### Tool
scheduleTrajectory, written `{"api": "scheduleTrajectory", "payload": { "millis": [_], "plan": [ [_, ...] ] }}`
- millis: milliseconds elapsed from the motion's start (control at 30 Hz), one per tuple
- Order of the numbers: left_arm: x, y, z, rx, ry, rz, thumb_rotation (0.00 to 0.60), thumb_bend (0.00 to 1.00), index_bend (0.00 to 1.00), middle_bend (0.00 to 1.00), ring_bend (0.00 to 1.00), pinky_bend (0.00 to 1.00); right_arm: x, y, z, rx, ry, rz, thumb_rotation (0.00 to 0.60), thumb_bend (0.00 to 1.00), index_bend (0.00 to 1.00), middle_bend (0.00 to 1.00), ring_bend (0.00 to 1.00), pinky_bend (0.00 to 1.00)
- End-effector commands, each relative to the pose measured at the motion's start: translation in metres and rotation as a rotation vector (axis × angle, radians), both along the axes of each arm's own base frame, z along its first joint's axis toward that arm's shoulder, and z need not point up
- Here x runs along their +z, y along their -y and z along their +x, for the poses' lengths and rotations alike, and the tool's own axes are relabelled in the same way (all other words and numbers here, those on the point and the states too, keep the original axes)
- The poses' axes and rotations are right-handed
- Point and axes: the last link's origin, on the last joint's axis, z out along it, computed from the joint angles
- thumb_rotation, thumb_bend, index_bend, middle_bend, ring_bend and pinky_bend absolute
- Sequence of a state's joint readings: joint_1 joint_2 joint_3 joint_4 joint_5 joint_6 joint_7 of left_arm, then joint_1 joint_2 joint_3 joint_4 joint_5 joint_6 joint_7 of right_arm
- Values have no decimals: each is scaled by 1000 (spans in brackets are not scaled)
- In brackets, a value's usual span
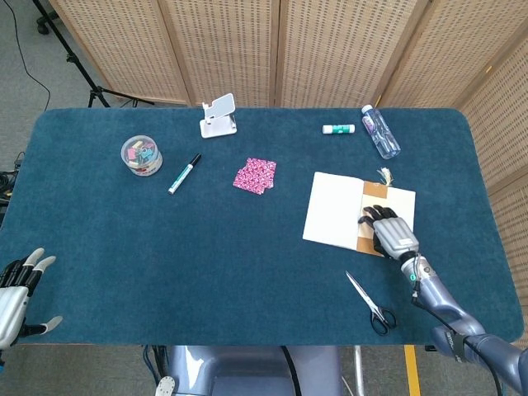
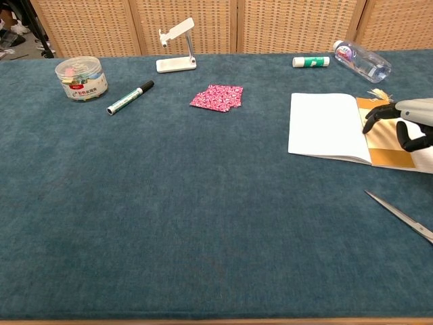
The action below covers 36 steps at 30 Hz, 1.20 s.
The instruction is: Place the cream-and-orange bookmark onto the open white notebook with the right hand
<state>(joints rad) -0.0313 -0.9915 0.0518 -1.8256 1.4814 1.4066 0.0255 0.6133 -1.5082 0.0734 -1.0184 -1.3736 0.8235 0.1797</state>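
Observation:
The open white notebook (image 1: 334, 210) lies on the right side of the blue table (image 1: 247, 264). The cream-and-orange bookmark (image 1: 373, 195) lies flat along its right page, with the tassel (image 1: 384, 175) past the far edge. My right hand (image 1: 392, 233) rests on the bookmark's near half, fingers curled down onto it and thumb tucked beside it. In the chest view the same right hand (image 2: 410, 123) covers part of the bookmark (image 2: 387, 145) on the notebook (image 2: 325, 128). My left hand (image 1: 16, 293) hangs off the table's near left edge, fingers apart and holding nothing.
Scissors (image 1: 370, 303) lie just in front of the notebook. A water bottle (image 1: 380, 132) and a glue stick (image 1: 338, 129) sit behind it. Further left are a pink patterned cloth (image 1: 255, 176), a phone stand (image 1: 219, 115), a marker (image 1: 184, 173) and a jar of clips (image 1: 141, 155).

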Motion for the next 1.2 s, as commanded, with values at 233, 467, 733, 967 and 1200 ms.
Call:
{"api": "scheduleTrajectory", "payload": {
  "millis": [233,467,733,967,1200],
  "plan": [
    [-1,0,0,1,-2,-5,600,0,0,0,0,0,6,0,8,19,28,-13,600,1000,228,106,0,74],
    [-1,0,0,-1,-1,-5,600,0,0,0,0,0,22,-3,26,69,114,-47,600,1000,229,100,0,74],
    [1,1,1,-7,2,11,600,0,0,0,0,0,60,-31,41,162,226,-131,600,636,213,59,0,74],
    [2,3,2,-26,8,39,600,0,0,0,0,0,86,-73,27,206,203,-296,600,67,141,2,0,4],
    [2,4,2,-37,-9,84,600,0,0,0,0,0,100,-111,11,178,211,-390,600,0,139,0,0,0]
  ]
}}
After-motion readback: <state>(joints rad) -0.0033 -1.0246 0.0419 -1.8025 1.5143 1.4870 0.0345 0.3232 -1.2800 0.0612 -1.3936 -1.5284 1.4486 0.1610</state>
